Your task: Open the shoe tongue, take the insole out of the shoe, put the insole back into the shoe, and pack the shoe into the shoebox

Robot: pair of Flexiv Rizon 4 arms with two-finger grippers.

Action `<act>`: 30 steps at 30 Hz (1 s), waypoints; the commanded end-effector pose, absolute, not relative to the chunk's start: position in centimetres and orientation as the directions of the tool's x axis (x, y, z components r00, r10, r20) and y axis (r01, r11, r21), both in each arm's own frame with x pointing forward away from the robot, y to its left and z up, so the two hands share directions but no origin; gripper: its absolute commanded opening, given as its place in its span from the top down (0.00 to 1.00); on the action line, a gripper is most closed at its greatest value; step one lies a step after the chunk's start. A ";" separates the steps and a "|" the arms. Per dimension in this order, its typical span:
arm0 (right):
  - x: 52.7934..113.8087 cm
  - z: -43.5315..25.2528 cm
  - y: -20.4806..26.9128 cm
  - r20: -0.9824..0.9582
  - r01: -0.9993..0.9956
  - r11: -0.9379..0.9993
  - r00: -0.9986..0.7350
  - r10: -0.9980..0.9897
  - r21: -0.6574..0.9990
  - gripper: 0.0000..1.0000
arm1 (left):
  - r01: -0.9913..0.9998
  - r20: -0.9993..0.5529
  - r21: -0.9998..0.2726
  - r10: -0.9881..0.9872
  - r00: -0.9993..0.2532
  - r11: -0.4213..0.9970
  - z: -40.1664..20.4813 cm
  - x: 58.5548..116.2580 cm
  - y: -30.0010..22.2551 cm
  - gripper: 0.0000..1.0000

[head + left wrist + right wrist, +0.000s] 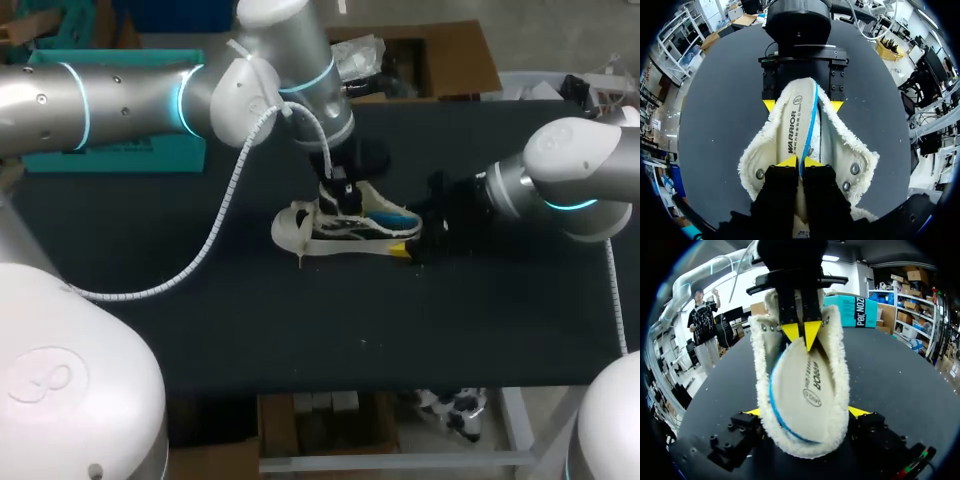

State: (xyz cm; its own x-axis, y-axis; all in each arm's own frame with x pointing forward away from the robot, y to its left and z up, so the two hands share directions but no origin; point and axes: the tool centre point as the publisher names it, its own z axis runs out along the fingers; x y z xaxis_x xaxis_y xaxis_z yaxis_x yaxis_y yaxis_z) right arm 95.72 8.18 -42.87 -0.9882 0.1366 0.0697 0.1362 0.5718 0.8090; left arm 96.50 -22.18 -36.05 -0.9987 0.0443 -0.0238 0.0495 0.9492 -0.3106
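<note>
A sneaker [355, 228] with a white fleece lining [757, 160] lies in the middle of the black table [200, 300]. My left gripper [343, 195] comes down from above. In the left wrist view the left gripper [800, 161] is shut on the blue-edged rim of the white insole [792, 130], which stands in the shoe's mouth. My right gripper [410, 248] is at the shoe's right end. Its yellow tips press the fleece from both sides, with the right gripper [806, 412] spread wide around the shoe [760, 360]. The insole [805, 385] sits inside the shoe, under the left gripper [801, 334].
A teal box [130, 150] stands at the back left of the table, partly behind my left arm. A white coiled cable [215, 230] hangs from the left arm over the table's left part.
</note>
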 end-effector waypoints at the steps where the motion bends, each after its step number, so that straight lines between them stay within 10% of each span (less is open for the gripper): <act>1: 95.6 -43.4 8.2 0.070 0.133 0.568 -0.989 0.132 0.813 1.00 | 0.061 -0.012 -0.324 0.061 -0.998 0.944 -34.9 96.0 -22.5 1.00; 14: 95.6 -43.4 8.2 0.070 0.133 0.568 -0.989 0.132 0.813 1.00 | 0.059 0.018 -0.336 0.069 -0.997 0.940 -34.6 94.5 -22.9 1.00; 17: 95.6 -43.4 8.2 0.070 0.133 0.568 -0.989 0.132 0.813 1.00 | 0.057 0.010 -0.337 0.064 -0.998 0.940 -34.3 94.2 -23.1 0.62; 30: 95.6 -43.4 8.2 0.070 0.133 0.568 -0.989 0.132 0.813 1.00 | 0.087 -0.056 -0.345 0.072 -0.996 0.934 -34.1 92.3 -25.0 0.52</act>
State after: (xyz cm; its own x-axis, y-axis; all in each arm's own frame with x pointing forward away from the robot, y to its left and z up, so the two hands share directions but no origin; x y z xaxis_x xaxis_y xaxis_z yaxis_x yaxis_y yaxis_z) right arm 95.64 8.25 -42.88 -0.9884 0.1348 0.0701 0.1353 0.5716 0.8093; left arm 93.03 -24.99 -34.05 -0.9962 0.0800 -0.0352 0.0872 0.9356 -0.3420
